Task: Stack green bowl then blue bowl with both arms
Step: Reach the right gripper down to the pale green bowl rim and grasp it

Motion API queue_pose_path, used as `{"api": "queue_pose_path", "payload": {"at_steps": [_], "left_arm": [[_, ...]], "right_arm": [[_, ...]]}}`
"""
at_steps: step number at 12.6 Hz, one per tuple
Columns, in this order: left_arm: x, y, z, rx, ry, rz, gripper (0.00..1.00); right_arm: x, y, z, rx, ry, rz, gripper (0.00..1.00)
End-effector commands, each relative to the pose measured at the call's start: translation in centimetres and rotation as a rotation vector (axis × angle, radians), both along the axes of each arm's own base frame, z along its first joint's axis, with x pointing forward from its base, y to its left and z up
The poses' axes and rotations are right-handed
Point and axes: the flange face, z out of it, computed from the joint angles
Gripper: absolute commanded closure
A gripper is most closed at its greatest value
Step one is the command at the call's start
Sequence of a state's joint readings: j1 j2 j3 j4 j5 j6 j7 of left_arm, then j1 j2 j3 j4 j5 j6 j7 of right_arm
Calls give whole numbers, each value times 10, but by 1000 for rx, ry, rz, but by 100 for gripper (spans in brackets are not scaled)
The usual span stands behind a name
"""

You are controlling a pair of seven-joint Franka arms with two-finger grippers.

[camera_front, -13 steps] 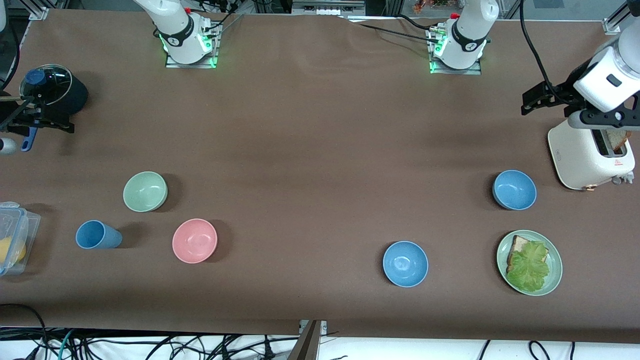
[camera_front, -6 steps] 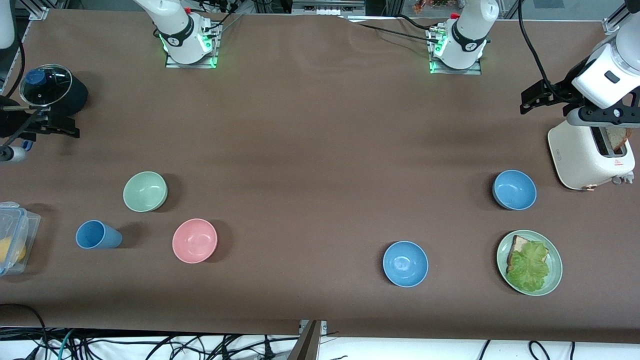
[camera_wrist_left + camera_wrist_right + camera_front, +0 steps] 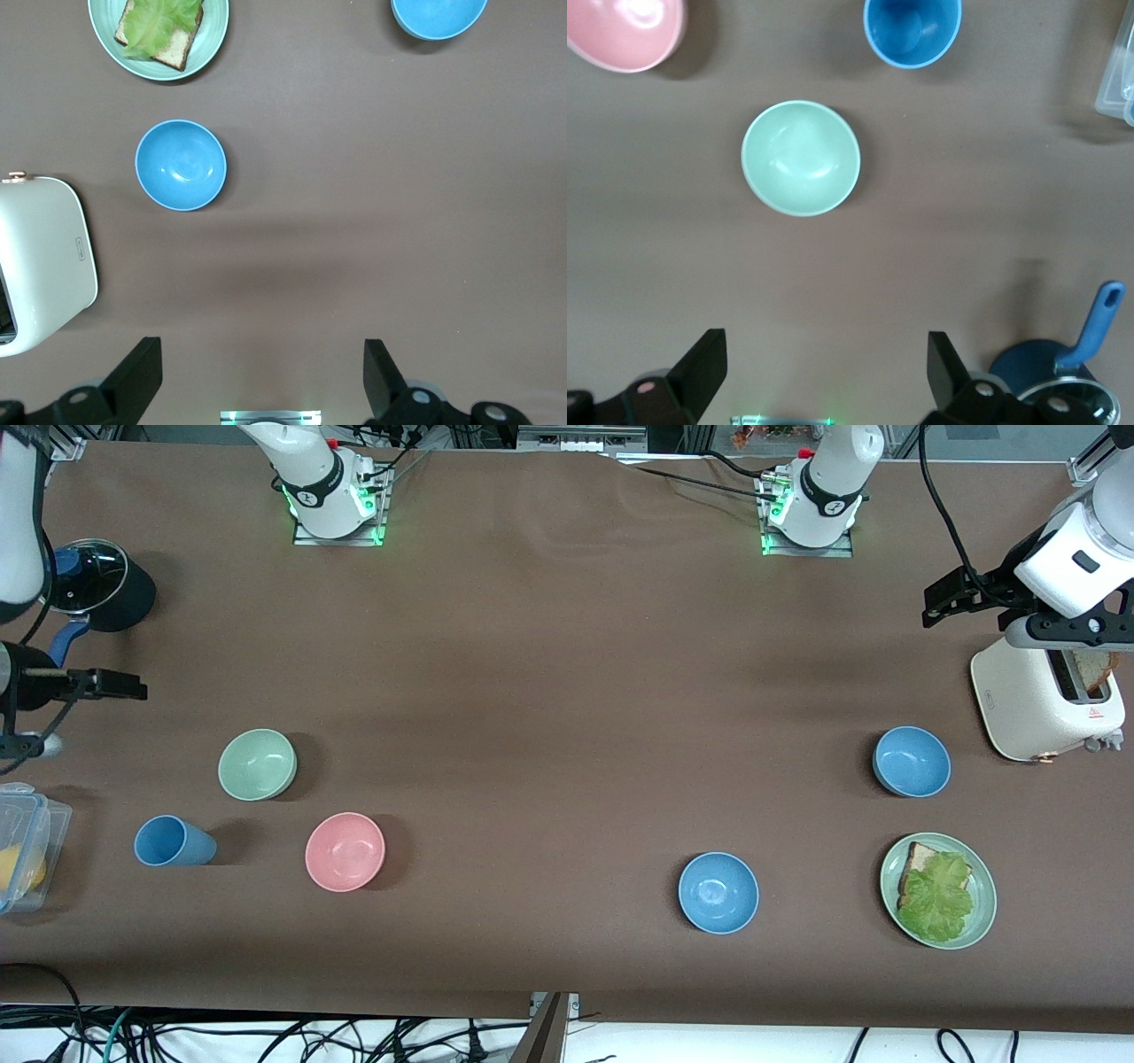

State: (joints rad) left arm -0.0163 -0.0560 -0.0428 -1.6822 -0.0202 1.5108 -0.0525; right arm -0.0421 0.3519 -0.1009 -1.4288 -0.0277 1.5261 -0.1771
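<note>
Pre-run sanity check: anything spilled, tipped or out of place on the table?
Nothing stands out. The green bowl, pink bowl and both blue bowls sit upright and apart. The blue cup stands upright. Toast and lettuce lie on the green plate. Both pincers are open and hold nothing.

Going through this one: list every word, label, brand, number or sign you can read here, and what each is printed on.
No text can be read.
Toaster: a small red warning triangle on top and a small oval mark on its side, both too small to read.
Arm bases: each has a round emblem on its dark band, not legible.
Green bowl, blue bowls, pink bowl, blue cup and plate: plain, no markings.
</note>
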Motion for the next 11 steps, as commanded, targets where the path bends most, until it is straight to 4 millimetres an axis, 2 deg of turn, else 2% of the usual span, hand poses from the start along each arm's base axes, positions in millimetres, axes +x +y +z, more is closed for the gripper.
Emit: {"api": "queue_pose_path", "payload": {"at_steps": [1,4,6,11], "left_arm": [[1,1,3,-10,-9,10,0],[1,2,3,-10,-9,13,0],[1,2,3,-10,-9,13,0],[1,2,3,-10,-9,13,0]], "right_arm": [[16,-12,-49,12,19,-1,0],[29,-19,-117,60,27,-34,0],[28,-25,-159,64,22,-32,0],[18,-23,-223,95,-42,-73,0]]}}
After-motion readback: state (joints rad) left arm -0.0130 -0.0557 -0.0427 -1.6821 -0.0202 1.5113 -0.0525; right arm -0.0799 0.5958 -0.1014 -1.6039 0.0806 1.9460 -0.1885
